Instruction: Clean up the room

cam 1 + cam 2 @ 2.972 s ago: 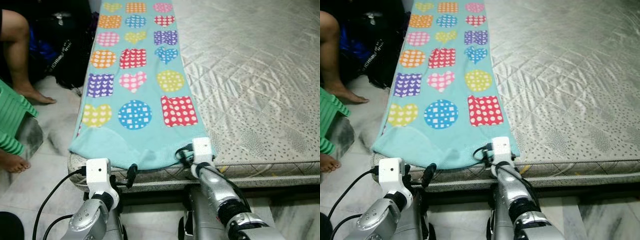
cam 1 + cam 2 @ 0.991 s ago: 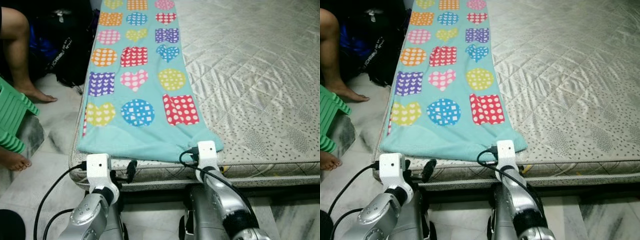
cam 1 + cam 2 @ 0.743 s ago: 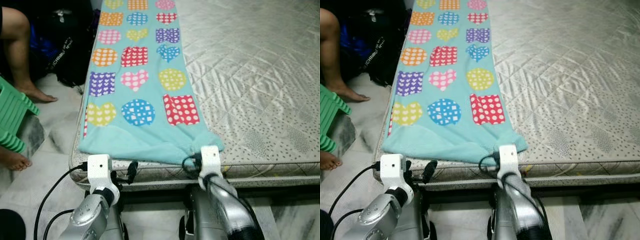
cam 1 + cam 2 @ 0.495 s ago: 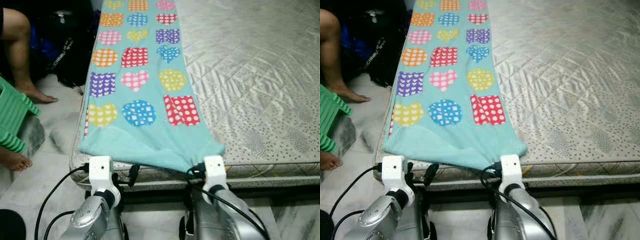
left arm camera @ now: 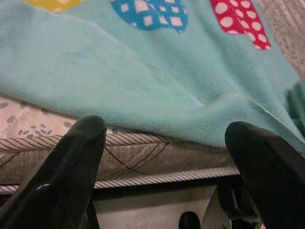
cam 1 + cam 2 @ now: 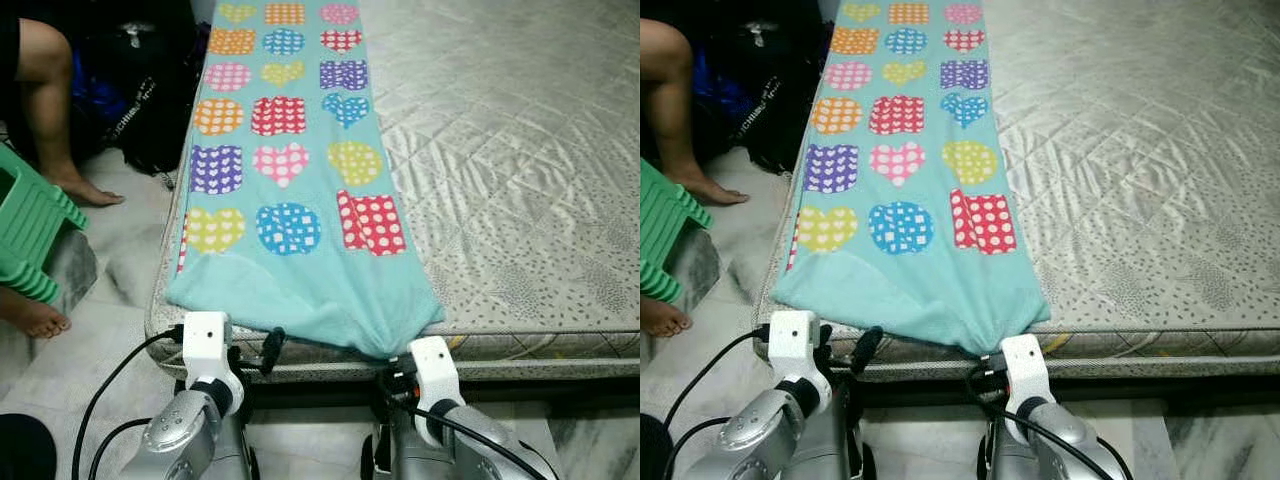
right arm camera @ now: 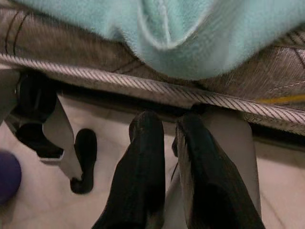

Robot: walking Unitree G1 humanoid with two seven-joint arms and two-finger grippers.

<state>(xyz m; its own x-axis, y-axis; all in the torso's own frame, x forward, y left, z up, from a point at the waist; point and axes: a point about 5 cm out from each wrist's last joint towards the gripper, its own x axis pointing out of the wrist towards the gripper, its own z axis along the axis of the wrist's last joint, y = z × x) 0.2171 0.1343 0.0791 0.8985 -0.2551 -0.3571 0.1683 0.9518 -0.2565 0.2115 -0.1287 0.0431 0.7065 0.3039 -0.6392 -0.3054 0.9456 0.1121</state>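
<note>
Lying along the bed's left strip, 12 to 6 o'clock: turquoise fleece blanket (image 6: 300, 200) with dotted hearts and circles, folded lengthwise on grey quilted mattress (image 6: 520, 150). Left claw (image 5: 167, 157) wide, empty; right claw (image 7: 164, 129) narrow, empty, below the hem. Further folding judged outstanding.

Head views overlook the mattress (image 6: 520, 150); wrist views seemingly near its edge.

The only lettering is white print on the black bag (image 6: 140, 95) standing on the floor beside the bed (image 6: 520, 150); it is too small and slanted to read. Nothing else carries words or numbers.
</note>
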